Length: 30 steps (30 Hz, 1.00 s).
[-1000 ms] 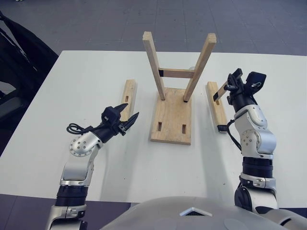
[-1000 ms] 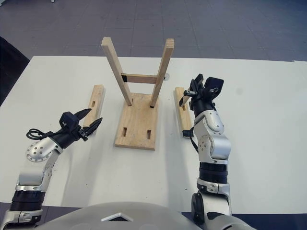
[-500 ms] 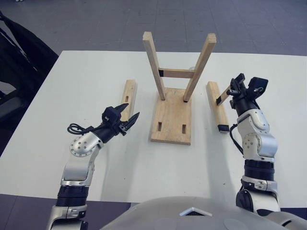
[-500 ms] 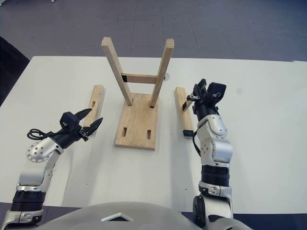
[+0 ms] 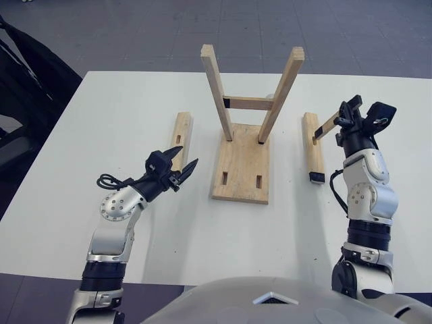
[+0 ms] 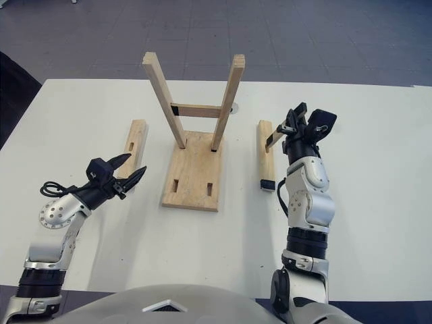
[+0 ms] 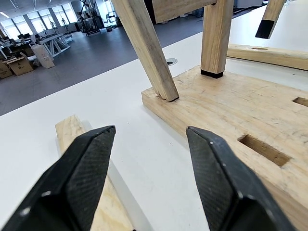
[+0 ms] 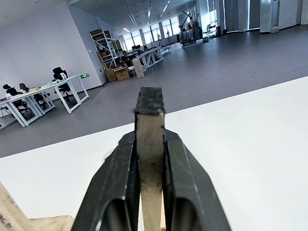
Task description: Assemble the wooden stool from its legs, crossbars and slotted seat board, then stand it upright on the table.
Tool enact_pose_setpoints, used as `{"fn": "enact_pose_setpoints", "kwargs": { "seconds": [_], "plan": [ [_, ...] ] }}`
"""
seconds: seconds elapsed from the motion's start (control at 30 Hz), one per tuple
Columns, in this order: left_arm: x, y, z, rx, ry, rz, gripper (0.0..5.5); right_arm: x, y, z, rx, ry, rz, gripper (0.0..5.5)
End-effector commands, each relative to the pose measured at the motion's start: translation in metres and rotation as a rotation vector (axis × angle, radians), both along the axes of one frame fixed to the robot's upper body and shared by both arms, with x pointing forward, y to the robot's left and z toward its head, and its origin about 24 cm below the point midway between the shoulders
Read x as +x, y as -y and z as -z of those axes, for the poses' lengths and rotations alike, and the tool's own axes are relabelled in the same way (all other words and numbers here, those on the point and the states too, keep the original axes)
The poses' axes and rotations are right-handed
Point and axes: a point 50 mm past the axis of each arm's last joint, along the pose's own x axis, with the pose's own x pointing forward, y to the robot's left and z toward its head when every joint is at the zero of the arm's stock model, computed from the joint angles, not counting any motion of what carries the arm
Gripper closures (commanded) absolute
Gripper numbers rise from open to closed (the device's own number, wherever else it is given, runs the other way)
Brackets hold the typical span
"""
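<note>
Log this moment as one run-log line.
seat board: flat, two legs slotted, two slots empty | left end effector: open, by loose leg | right end effector: shut on crossbar, tip at other loose leg

The left pincer [image 7: 150, 132] hangs open above the white desk [image 7: 120, 96], one finger over a loose leg [image 7: 67, 132] lying flat. Near it lies the slotted seat board [image 7: 226, 110], with two upright legs [image 7: 144, 48] set in it and a crossbar [image 7: 183, 7] joining them.
</note>
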Motion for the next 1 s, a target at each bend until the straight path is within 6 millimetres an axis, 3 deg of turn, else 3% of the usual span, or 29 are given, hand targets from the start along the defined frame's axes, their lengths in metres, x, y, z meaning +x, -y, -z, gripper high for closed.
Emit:
{"fn": "enact_pose_setpoints", "kwargs": {
  "seconds": [0.03, 0.53, 0.63, 0.83, 1.0],
  "plan": [
    [0.0, 0.002, 0.0, 0.006, -0.003, -0.002, 2.76, 0.004, 0.0, -0.001, -0.009, -0.001, 0.004, 5.08],
    [0.0, 0.002, -0.001, 0.005, -0.002, -0.003, 2.76, 0.014, -0.002, 0.027, -0.051, -0.081, 0.002, 5.08],
    [0.0, 0.002, -0.001, 0.005, -0.003, -0.002, 2.76, 0.016, -0.005, 0.023, -0.05, -0.063, 0.002, 5.08],
    [-0.004, 0.003, 0.001, 0.004, -0.008, 0.001, 2.76, 0.01, -0.009, -0.005, -0.053, 0.036, 0.0, 5.08],
    [-0.005, 0.003, 0.002, 0.004, -0.011, 0.005, 2.76, 0.008, -0.007, 0.0, -0.06, 0.011, 0.0, 5.08]
  ]
}}
